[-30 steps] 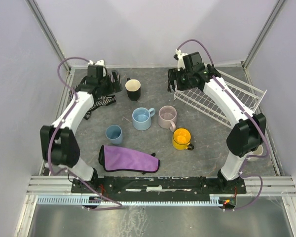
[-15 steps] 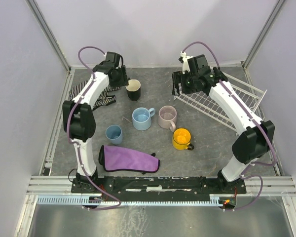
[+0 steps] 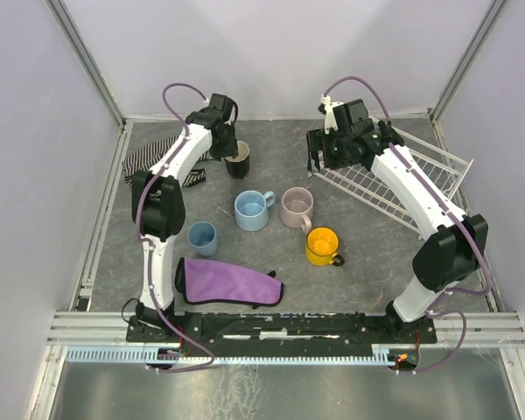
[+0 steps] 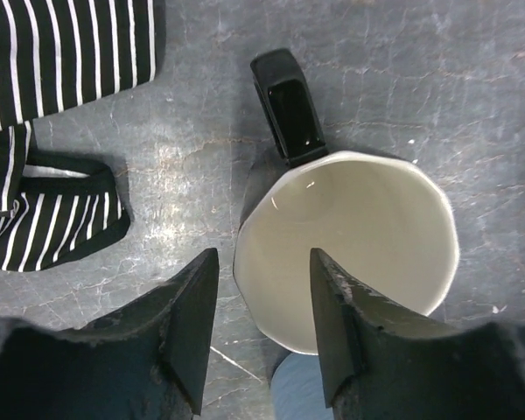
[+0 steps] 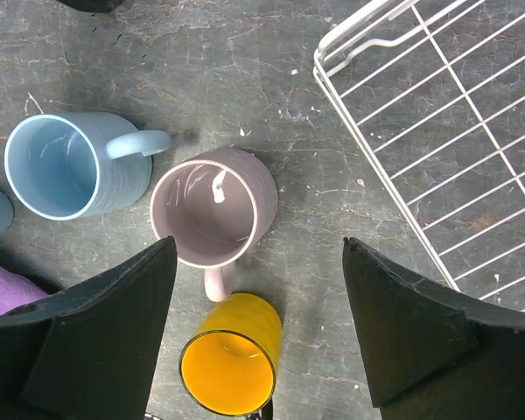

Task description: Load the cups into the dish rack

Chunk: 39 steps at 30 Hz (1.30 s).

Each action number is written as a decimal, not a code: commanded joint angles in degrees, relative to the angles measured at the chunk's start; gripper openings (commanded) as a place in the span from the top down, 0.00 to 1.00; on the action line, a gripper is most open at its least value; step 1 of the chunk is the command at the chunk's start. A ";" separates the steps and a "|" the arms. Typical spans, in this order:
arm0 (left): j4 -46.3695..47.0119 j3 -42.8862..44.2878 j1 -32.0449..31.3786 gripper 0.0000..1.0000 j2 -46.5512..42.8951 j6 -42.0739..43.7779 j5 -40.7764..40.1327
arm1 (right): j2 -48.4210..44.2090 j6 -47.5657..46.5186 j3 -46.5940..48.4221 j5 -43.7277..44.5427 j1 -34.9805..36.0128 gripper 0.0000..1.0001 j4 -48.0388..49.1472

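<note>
Left pincer [image 4: 262, 289] narrowed yet apart, moved off striped cloth [image 4: 61, 52] to straddle rim of black cup [image 4: 359, 227], right pincer [image 5: 258, 254] apart

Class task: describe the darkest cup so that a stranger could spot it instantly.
Start at the striped cloth in the far left corner. Just right of it stands the black cup, the only one black outside and cream inside.
</note>
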 commanded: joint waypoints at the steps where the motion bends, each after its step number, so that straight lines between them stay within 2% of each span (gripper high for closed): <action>1: -2.77 2.93 -0.43 0.52 1.50 -1.45 -2.75 | -1.90 -0.31 -0.22 0.27 -0.08 0.16 1.04; 4: -4.09 5.20 -0.43 0.64 3.84 -1.23 -3.54 | -2.20 -0.15 -0.26 -0.40 -0.07 0.15 0.76; 7: -3.99 5.77 -0.43 0.73 4.46 -1.80 -4.85 | -2.80 0.91 -0.93 -2.70 -0.30 0.14 0.52; 10: -3.94 5.90 -0.43 0.94 5.15 -1.93 -5.92 | -3.77 3.34 -2.72 -6.89 -1.14 0.14 1.68; 14: -3.70 5.17 -0.36 0.97 4.25 -2.68 -4.51 | -5.74 8.13 -7.05 -14.86 -4.23 0.14 6.37; 17: -1.03 3.38 0.46 0.97 0.42 -3.66 2.65 | -7.30 14.15 -11.59 -23.31 -8.24 0.15 12.32; 22: 6.91 -2.17 3.63 0.97 -7.64 -9.66 17.54 | -9.41 29.19 -21.03 -40.06 -14.57 0.17 30.43; 28: 18.33 -5.77 5.57 0.97 -14.59 -17.67 32.63 | -8.72 50.02 -28.87 -49.49 -16.32 0.15 53.46; 32: 32.09 -11.12 5.73 0.97 -19.00 -25.56 40.72 | -7.69 67.51 -33.86 -50.04 -16.29 0.09 72.47; 35: 47.53 -17.38 5.12 0.97 -23.08 -35.67 46.40 | -4.76 86.72 -38.23 -48.07 -16.23 0.04 95.03; 37: 52.65 -18.95 4.30 0.97 -23.89 -39.50 48.81 | -1.77 97.68 -39.63 -44.94 -15.81 0.00 109.88; 39: 54.17 -19.21 3.33 0.97 -24.01 -41.88 50.10 | 1.25 104.24 -39.01 -42.02 -15.02 0.00 118.78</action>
